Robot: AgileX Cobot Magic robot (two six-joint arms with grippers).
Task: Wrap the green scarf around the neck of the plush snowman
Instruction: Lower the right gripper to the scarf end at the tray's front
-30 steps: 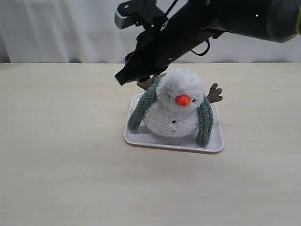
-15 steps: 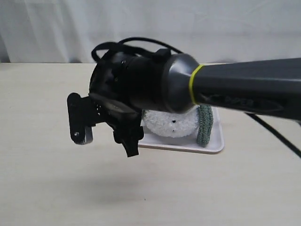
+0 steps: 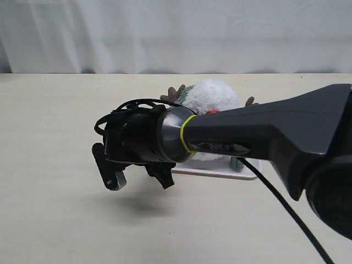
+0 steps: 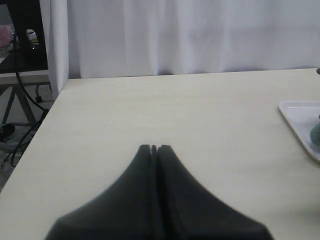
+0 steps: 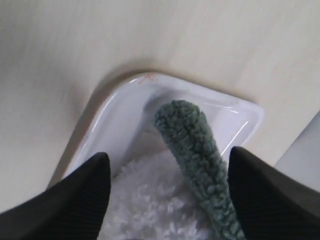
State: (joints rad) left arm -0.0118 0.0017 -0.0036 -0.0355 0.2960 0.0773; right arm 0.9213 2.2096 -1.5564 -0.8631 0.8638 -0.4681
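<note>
The plush snowman point(image 3: 212, 94) sits on a white tray point(image 3: 220, 171); its head top and brown twig arms show behind my right arm. The green scarf point(image 3: 186, 90) lies at its neck, and one end hangs at the tray's right point(image 3: 237, 163). My right gripper point(image 3: 137, 177) hangs open close to the camera, holding nothing. In the right wrist view the right gripper point(image 5: 168, 152) is open above a scarf point(image 5: 192, 145) end lying over the snowman's white body point(image 5: 150, 200). My left gripper point(image 4: 154, 147) is shut and empty over bare table, left of the tray point(image 4: 300, 120).
The cream table point(image 3: 55, 209) stretches around the tray, with a white curtain behind its far edge. The table's left edge point(image 4: 50, 107) and a stand with cables beyond it show in the left wrist view.
My right arm has swung from high above the snowman to in front of the camera, then lower, and now covers most of the snowman and tray. The scarf stays draped.
</note>
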